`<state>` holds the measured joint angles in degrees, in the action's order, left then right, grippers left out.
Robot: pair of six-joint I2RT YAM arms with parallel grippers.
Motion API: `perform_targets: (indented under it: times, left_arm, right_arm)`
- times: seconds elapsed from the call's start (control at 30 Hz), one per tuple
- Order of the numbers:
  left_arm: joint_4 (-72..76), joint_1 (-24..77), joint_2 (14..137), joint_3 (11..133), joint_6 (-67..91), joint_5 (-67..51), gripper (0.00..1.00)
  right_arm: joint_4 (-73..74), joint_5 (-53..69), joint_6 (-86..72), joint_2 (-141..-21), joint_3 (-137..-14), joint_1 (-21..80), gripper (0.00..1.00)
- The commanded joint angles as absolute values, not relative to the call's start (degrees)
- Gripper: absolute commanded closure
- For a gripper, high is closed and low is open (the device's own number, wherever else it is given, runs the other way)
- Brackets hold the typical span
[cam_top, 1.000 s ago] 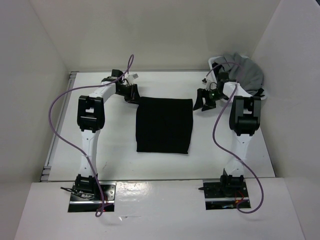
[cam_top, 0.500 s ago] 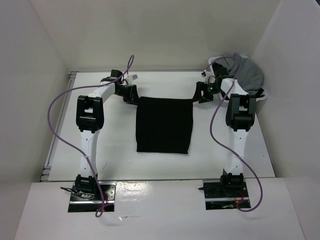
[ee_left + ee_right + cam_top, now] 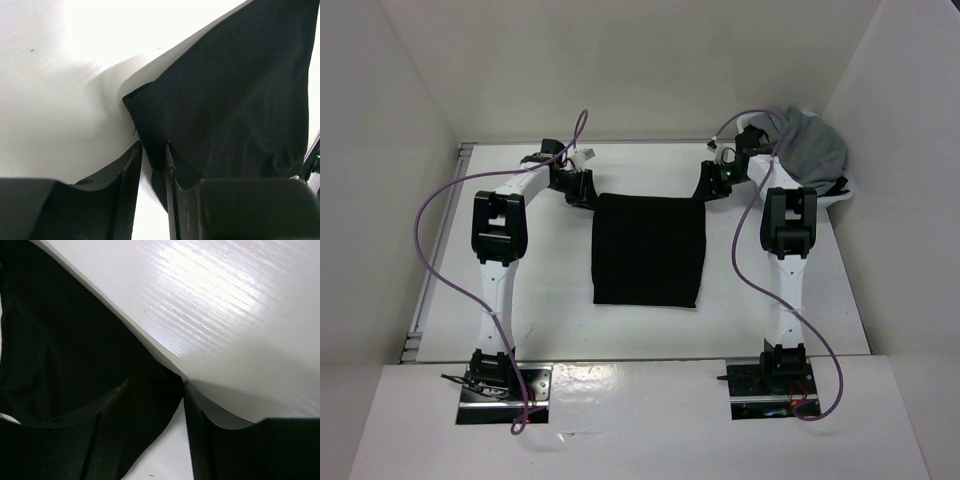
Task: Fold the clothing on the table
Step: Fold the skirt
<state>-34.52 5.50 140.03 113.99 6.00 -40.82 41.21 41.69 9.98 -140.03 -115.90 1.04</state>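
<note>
A black garment [image 3: 648, 250] lies flat at the middle of a glossy white bench [image 3: 550, 320] between white walls [image 3: 650, 70], its far-left corner between the part-open left jaws, the right jaws spread astride its far-right corner, a grey garment [image 3: 812, 150] heaped beyond.

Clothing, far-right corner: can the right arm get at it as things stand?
Probably yes. The right gripper straddles that corner of the clothing, jaws open, with only bare table beside it. The grey garment sits behind the arm, out of the way.
</note>
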Motion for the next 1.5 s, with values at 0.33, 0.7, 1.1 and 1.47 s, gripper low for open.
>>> perform_targets:
  times: [0.33, 0.7, 1.1, 1.47]
  left_arm:
    - [-38.1, 4.7, 141.8, 121.5, 3.6, -39.4, 0.69]
    - [-40.7, 4.7, 146.2, 128.8, 4.1, -41.1, 0.69]
    - [-41.9, 4.7, 147.3, 129.8, 5.4, -39.5, 0.69]
    - [-43.5, 6.2, 151.1, 134.8, 5.4, -40.6, 0.69]
  right_arm:
    - [41.7, 39.9, 11.0, -143.3, -117.0, 1.6, 0.7]
    - [42.2, 38.8, 11.5, -143.3, -117.5, 1.6, 0.8]
    - [42.2, 38.8, 11.5, -143.3, -117.5, 1.6, 0.8]
    - [42.2, 38.8, 12.0, -142.7, -117.5, 1.6, 0.8]
